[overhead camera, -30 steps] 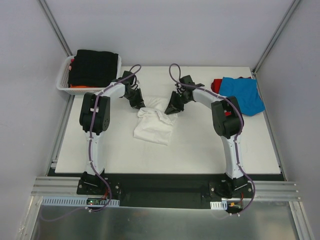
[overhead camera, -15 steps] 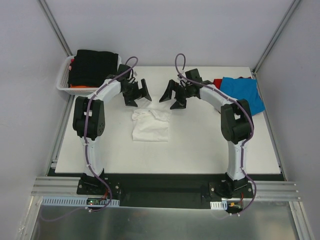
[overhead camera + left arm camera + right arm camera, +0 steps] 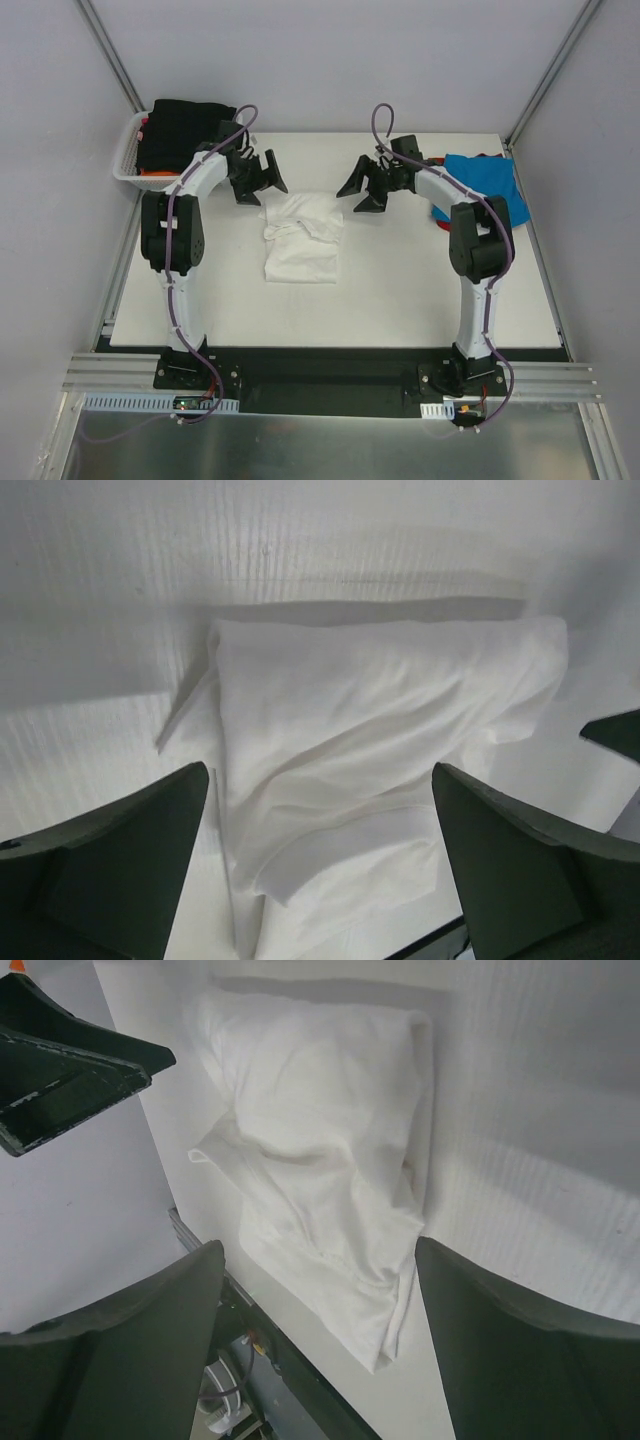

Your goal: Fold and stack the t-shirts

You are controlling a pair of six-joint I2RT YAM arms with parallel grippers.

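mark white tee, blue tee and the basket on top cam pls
white t-shirt (image 3: 303, 240): top external view, middle of the folded bundle.
blue t-shirt (image 3: 497, 182): top external view, bare blue cloth near its middle.
basket (image 3: 127, 160): top external view, its left lattice wall.

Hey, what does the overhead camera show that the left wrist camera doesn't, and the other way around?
Only the overhead view shows the white lattice basket holding a black t-shirt, the blue t-shirt at the far right of the table, and the right claw in full, open. Only the left wrist view shows the fine creases and hemmed edge of the folded fabric up close. Both show the white t-shirt lying folded on the table and the left claw open near it, holding nothing.
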